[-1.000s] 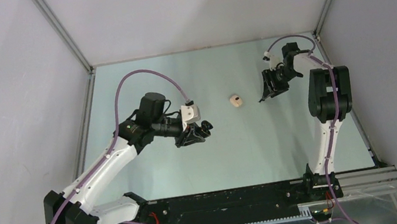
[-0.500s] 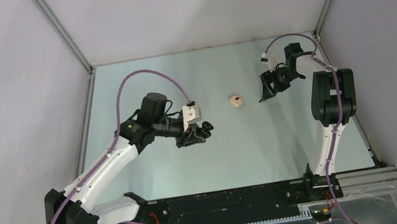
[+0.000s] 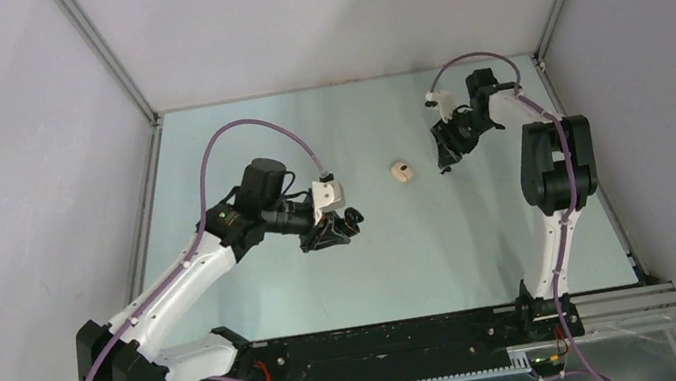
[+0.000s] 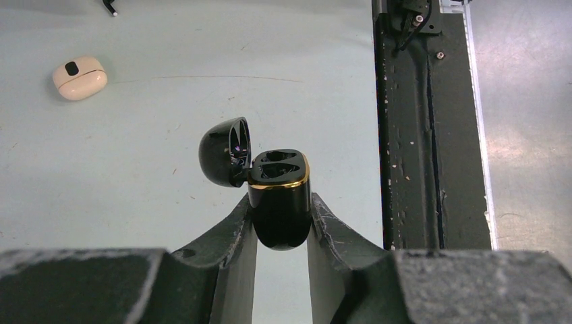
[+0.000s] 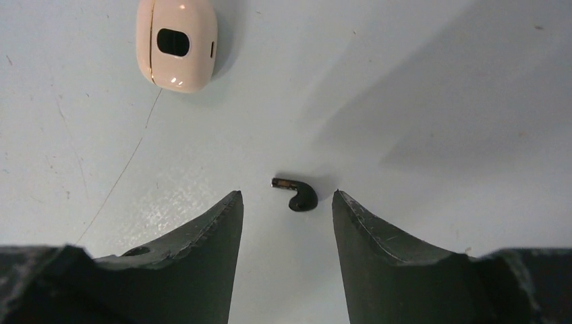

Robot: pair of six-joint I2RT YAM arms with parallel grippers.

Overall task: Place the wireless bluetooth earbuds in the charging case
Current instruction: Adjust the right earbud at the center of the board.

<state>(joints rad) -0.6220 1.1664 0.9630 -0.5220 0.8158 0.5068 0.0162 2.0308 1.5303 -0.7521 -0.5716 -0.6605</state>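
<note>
Left claw: clenched on the lower body of the black charging case, one finger against each side. The case is held clear of the table, roughly upright in the left wrist view. Its hinged lid is swung open to the left, exposing a gold rim and two dark sockets on top.

Right claw: released, its fingers spread and pointing down at the table. A black earbud lies on the table between the two fingertips, nearer the right-hand one in the right wrist view, and touches neither.

A closed cream case rests on the table beyond the left-hand finger, well apart from the earbud. In the top view it lies between the two claws.
</note>
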